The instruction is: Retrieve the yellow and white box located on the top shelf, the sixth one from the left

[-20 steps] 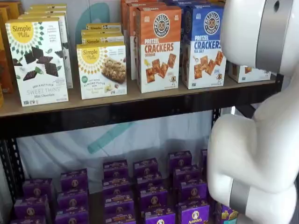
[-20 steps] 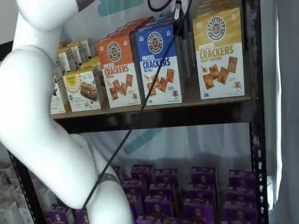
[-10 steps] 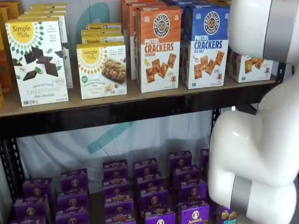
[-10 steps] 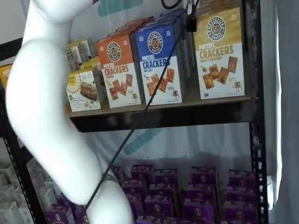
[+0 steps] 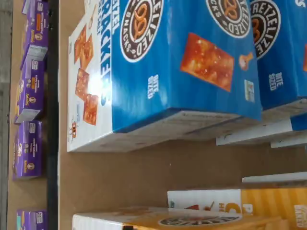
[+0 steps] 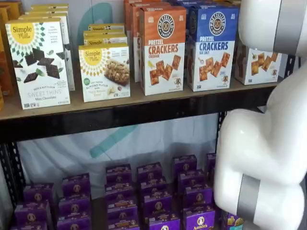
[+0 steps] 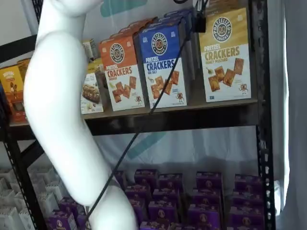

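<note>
The yellow and white box (image 7: 225,52) stands at the right end of the top shelf (image 7: 192,117), upright, front facing out. In a shelf view only its white lower part (image 6: 256,64) shows behind my white arm. In the wrist view its yellow top (image 5: 192,221) lies across a strip of bare shelf board from the blue box. My gripper (image 7: 198,20) shows only as a black piece hanging from the view's top edge with a cable. It sits over the gap between the blue box and the yellow one. I cannot tell whether its fingers are open.
A blue-topped cracker carton (image 7: 163,64) and an orange-topped one (image 7: 122,72) stand left of the target. White Simple Mills boxes (image 6: 41,62) fill the shelf's left part. Purple boxes (image 6: 153,196) sit on the lower level. A black upright (image 7: 261,96) stands right of the target.
My arm has swung, uncovering more of the shelf. The black gripper piece has moved right, closer to the yellow and white box. No box has moved.
</note>
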Motion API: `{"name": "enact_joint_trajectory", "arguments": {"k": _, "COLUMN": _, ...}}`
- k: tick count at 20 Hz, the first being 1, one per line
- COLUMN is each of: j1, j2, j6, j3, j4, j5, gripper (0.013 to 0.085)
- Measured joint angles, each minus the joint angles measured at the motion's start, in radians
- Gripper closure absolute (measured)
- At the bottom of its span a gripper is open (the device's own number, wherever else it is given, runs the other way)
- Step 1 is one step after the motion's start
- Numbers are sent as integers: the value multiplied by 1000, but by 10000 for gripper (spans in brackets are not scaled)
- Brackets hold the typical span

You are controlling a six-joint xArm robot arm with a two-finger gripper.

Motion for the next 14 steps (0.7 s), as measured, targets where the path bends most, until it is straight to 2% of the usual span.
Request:
{"name": "enact_joint_trajectory", "arguments": {"k": 6, "j1": 34, "j2": 44, "j6": 22, "j3": -54, "j4": -45, "j5": 10, "gripper": 130}}
{"name": "enact_joint_trajectory", "arguments": {"k": 11, "j1": 66, "j2": 85, "j6": 26, "j3": -97, "j4": -126, "j5": 22, "gripper": 130}}
{"name": "enact_joint_trajectory", "arguments": {"k": 14, "j1": 65, "j2": 95, "j6": 17, "j3": -92, "j4": -128, "j5": 1, "gripper": 130}}
